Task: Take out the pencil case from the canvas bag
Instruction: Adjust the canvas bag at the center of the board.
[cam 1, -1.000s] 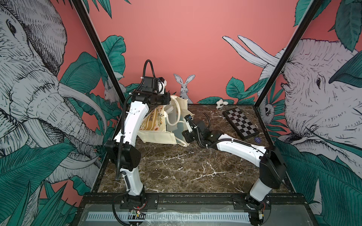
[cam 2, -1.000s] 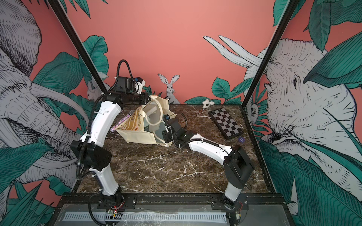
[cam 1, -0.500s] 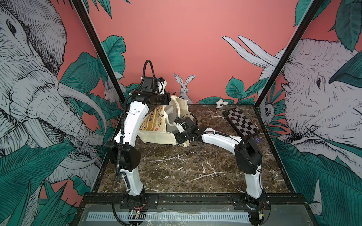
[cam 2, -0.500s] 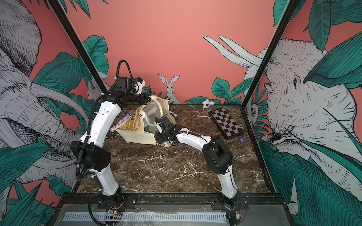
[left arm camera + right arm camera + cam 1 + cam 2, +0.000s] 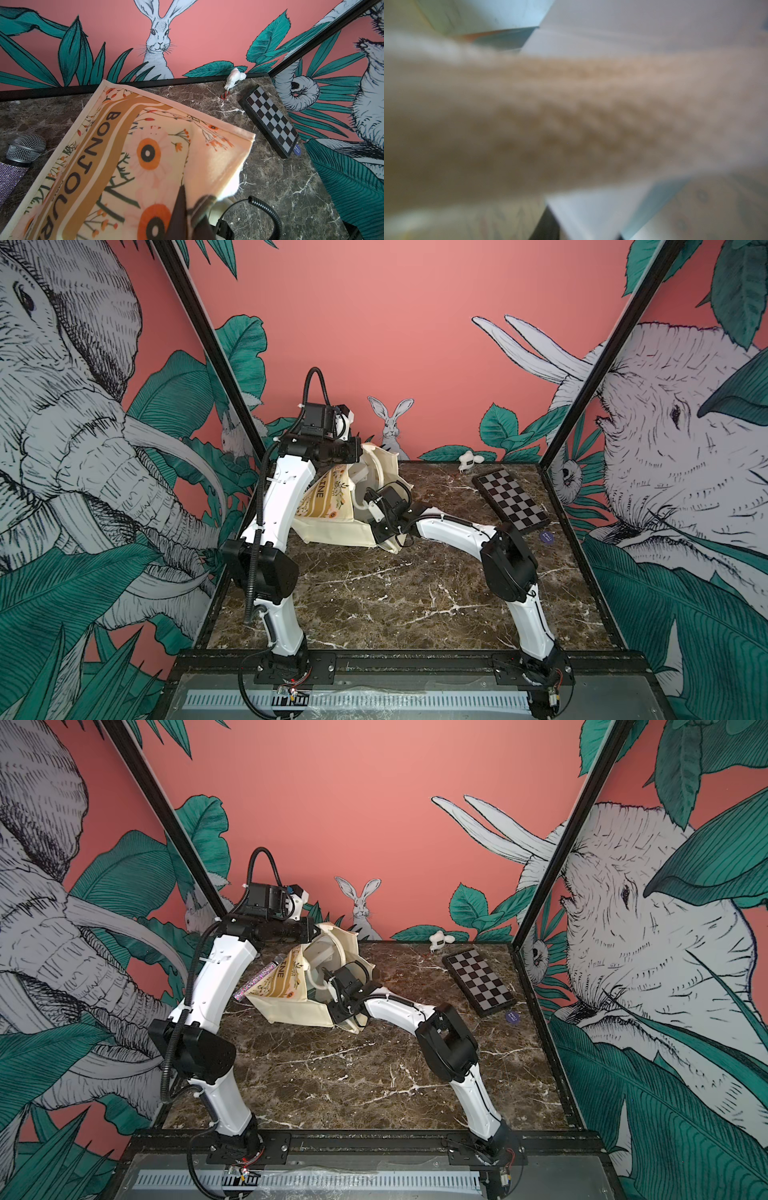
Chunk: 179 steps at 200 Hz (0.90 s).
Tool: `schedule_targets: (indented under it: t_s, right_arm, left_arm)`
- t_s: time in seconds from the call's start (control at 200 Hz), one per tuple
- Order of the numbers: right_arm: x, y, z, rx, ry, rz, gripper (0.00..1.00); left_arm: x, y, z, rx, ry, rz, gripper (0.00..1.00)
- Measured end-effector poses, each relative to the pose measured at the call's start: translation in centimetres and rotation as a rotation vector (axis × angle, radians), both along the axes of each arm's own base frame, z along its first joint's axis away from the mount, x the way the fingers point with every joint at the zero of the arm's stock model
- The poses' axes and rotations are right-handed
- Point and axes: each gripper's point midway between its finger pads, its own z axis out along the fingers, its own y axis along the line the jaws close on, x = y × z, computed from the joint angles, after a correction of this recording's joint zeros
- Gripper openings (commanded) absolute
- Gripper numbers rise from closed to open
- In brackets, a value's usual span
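Top views: canvas bag [image 5: 332, 526] held tilted at frame centre.
Rim pinched by left gripper [image 5: 360, 451]; right gripper [image 5: 368, 506] sunk in the mouth, its grip cannot be told.

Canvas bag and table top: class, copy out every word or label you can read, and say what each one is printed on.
"BONJOUR": dark letters on the mustard stripe of the canvas bag.
"SMALL BLIND": purple disc beside the chessboard.
Stripe letters in both top views: partly hidden, not surely readable.
Small print beside the stripe: too small to read.
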Motion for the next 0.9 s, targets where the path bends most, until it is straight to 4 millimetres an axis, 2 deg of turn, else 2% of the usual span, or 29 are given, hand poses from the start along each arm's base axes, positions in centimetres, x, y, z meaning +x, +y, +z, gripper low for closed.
schedule_targets:
  t_s: [0.165, 0.42, 0.515, 0.79, 0.895]
  right_arm:
    - [-0.8, -1.4, 1.3, 0.000, -0.018, -0.019, 0.11]
    - [-2.2, -4.5, 7.0, 0.081, -0.119, -0.082, 0.09]
    - [-2.7, -5.7, 8.2, 0.114, -0.147, -0.113, 0.11]
    - [-4.5, -9.5, 6.9, 0.153, -0.161, -0.227, 0.18]
    - [-5.2, -11.0, 6.9, 0.183, -0.179, -0.277, 0.23]
  left_arm:
    - [0.0, 0.2, 0.1, 0.005, -0.005, 0.008, 0.00]
    - [0.3, 1.2, 0.5, 0.014, -0.016, 0.049, 0.00]
    - [0.5, 1.9, 0.7, 0.009, -0.018, 0.071, 0.00]
    - [0.6, 2.6, 0.9, -0.010, -0.008, 0.099, 0.00]
    - [0.7, 2.7, 0.9, -0.014, -0.006, 0.104, 0.00]
